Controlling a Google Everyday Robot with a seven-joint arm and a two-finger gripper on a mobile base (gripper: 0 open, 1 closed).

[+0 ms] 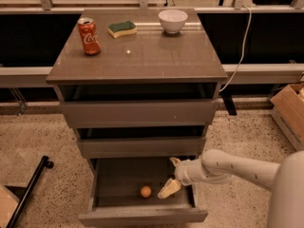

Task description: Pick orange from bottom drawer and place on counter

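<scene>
The orange [146, 191] is a small round fruit lying on the floor of the bottom drawer [142, 216], which is pulled out. My gripper [171, 175] is open inside the drawer at its right side, just right of the orange and not touching it. One cream finger [168, 189] points down toward the drawer floor, the other shows higher up near the drawer above. The counter [147, 61] is the glossy grey-brown cabinet top above.
On the counter stand a red soda can [89, 36], a green-and-yellow sponge [121, 29] and a white bowl [173, 20]. The two upper drawers [140, 113] are slightly out. A cardboard box [289, 113] sits at right, a black bar [28, 189] on the floor at left.
</scene>
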